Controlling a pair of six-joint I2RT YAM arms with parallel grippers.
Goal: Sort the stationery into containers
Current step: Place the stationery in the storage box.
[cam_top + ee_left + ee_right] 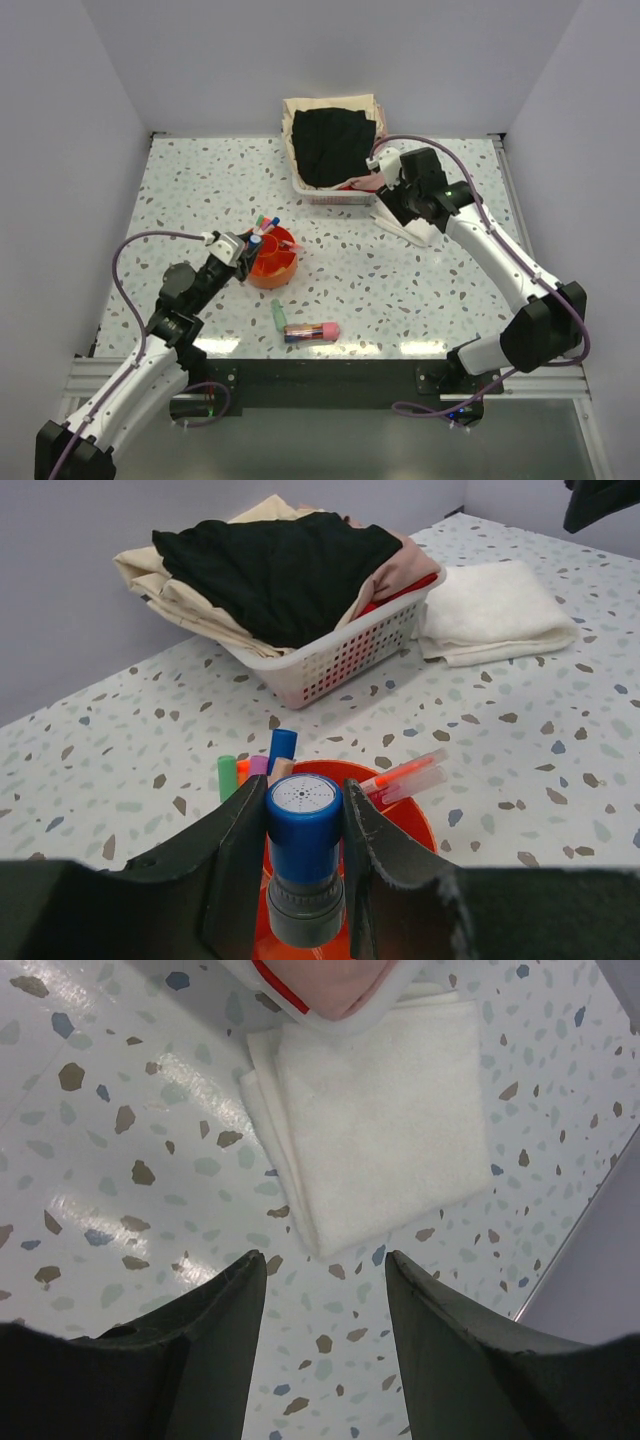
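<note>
1. Gripping a blue-capped piece (303, 845), the left gripper (303, 792) sits clamped just above the orange tray (415, 822).
2. Risk: tray crowded with pens (405, 773); dropping it tilted could knock one out.
3. Right gripper (322, 1285) spread, empty, over white cloth (370, 1140).

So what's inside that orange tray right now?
Two thin pens with red and pink ends lie in the orange tray; short coloured pieces stick up at its far side. The left fingers and the blue-capped item they grip hide the rest.
</note>
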